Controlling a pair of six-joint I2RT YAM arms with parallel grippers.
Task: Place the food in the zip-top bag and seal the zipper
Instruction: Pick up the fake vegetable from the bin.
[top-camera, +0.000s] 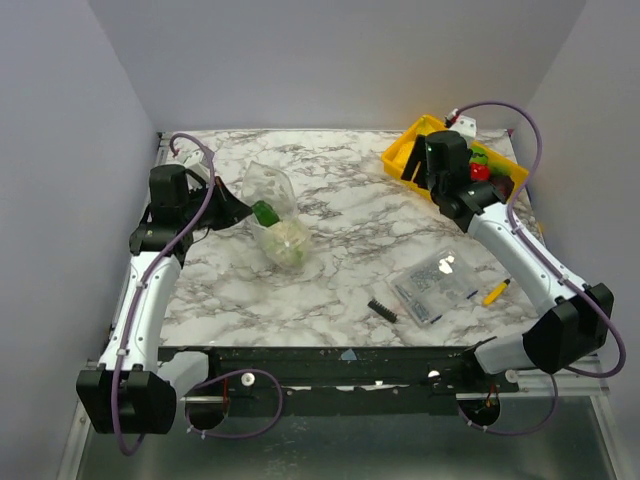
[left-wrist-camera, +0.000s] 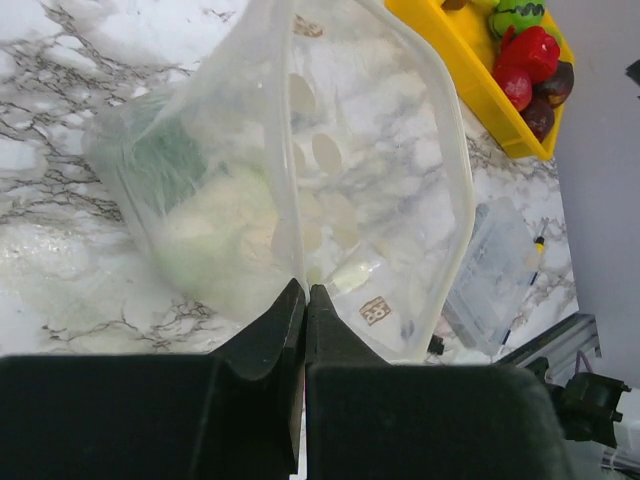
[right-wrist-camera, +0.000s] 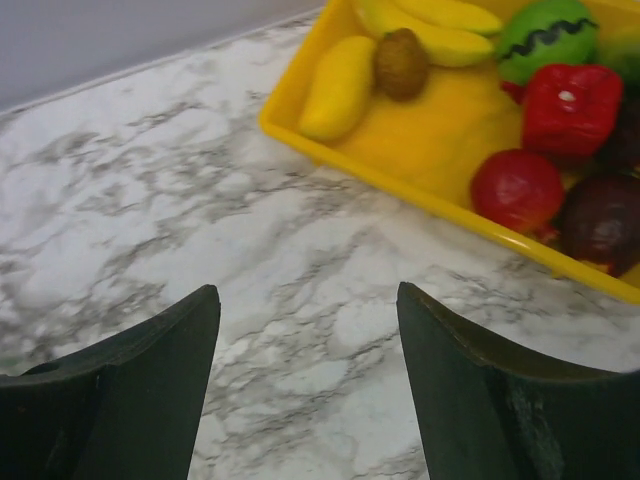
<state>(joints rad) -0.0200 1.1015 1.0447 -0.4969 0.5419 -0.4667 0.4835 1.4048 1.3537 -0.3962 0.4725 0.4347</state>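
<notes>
Nipping bag (left-wrist-camera: 340, 180) rim (prob.), L pincer (left-wrist-camera: 305, 295)

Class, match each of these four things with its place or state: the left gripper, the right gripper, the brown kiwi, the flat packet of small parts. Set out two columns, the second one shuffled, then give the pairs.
1. left gripper
2. right gripper
3. brown kiwi
4. flat packet of small parts

A. lying in the yellow tray
B. open, over a bare part of the table
C. lying near the small black ridged piece
D. shut on the edge of the zip-top bag

Pairs: 1-D, 2-B, 3-A, 4-C.
</notes>
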